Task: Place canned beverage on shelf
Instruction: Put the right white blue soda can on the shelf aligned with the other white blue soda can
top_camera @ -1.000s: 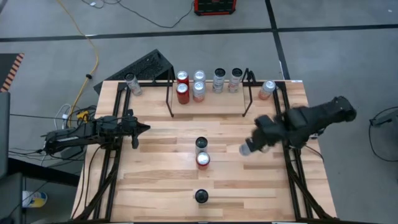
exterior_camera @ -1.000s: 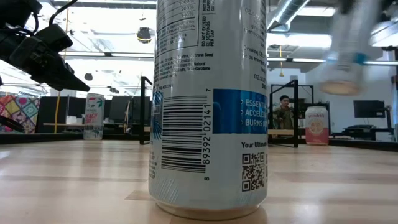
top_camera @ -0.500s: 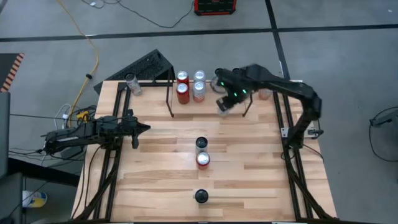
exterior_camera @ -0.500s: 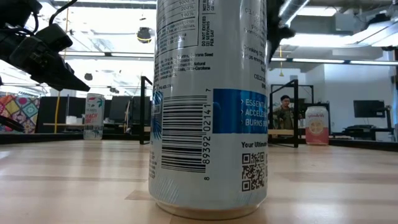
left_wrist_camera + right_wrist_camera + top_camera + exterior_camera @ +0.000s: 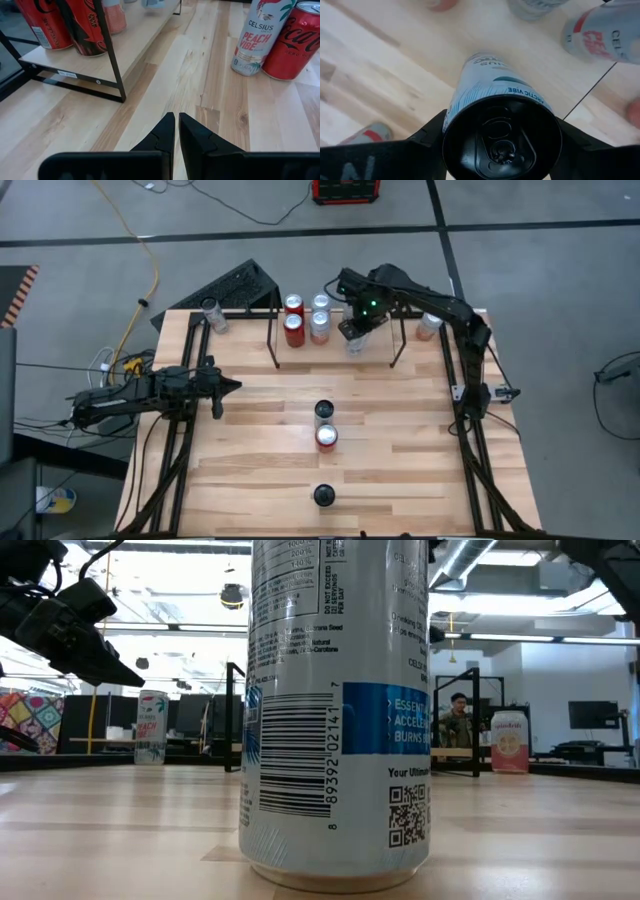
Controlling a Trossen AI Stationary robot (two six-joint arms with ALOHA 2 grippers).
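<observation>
Nearest the low camera, a tall silver can (image 5: 335,710) on the wooden surface (image 5: 400,430) shows a barcode reading 89392 02141, a QR code and a blue band with "ESSENT", "ACCELER", "BURNS". Farther toward the shelf (image 5: 335,330) stand a Celsius "Peach Vibe" can (image 5: 255,35) and a red Coca-Cola can (image 5: 295,40), touching each other. The left claw (image 5: 175,127), fingers pressed together on nothing, hangs well left of the shelf. The right claw (image 5: 357,330) grips a Celsius "Arctic Vibe" can (image 5: 495,100) over the shelf, right of four cans (image 5: 306,318) standing there. A second ago it held the can just in front of the shelf; now it is above the board. Beyond lies grey floor with a yellow cable (image 5: 150,255); a person (image 5: 455,720) stands far back.
</observation>
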